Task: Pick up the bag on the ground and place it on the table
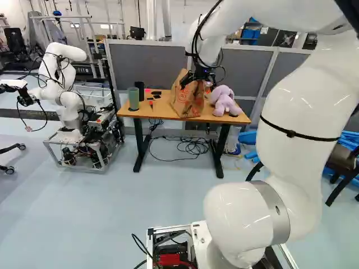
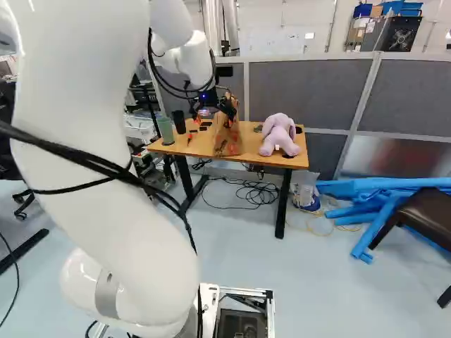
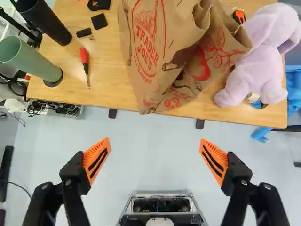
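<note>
The black two-fingered gripper [image 3: 154,141] stands spread. A nudge could topple the brown paper bag [image 3: 149,61], twelve o'clock, off the wooden table [image 3: 107,80].

Table [image 3: 107,80] with bag [image 3: 150,56], plush [image 3: 261,61], screwdriver [image 3: 84,57]

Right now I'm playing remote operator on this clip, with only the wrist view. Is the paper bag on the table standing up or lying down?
Observer: It stands upright on the table; the left base view shows the bag side-on.
Operator: From here its folded top overlaps the purple plush toy. Are they pressed together?
Observer: Not low down: in the right base view, a strip of tabletop shows between the bag's foot and the plush toy.
Operator: Anything standing off past the end with the green cup?
Observer: Yes, another robot, its white arm raised, at the left of the left base view.
</note>
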Controlling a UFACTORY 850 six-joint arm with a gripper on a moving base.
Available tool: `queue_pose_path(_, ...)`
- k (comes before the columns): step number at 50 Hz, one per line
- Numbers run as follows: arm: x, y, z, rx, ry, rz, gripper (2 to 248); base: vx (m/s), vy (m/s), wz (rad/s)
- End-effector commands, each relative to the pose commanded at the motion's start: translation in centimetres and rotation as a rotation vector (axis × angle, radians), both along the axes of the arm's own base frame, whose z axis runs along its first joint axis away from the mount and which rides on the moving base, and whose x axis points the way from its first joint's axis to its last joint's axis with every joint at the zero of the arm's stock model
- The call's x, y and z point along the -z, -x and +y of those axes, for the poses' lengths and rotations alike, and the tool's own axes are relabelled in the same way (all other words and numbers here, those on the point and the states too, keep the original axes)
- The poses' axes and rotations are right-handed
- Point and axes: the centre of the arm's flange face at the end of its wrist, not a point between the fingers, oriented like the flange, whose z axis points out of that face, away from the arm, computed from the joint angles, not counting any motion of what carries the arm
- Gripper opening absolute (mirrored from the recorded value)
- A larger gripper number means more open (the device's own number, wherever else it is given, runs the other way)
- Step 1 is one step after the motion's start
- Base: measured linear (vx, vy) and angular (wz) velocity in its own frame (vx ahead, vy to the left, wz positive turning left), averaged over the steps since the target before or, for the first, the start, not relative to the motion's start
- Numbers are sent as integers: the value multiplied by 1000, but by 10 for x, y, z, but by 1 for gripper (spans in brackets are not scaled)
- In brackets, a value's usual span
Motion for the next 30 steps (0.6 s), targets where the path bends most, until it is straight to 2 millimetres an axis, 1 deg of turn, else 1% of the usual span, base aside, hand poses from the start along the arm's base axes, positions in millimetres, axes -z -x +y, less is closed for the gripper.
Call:
queue_pose_path(16,39,31,2,-1,16,-115,247,0,0,0)
queue_pose_path(30,72,63,5,-4,29,-217,247,0,0,0)
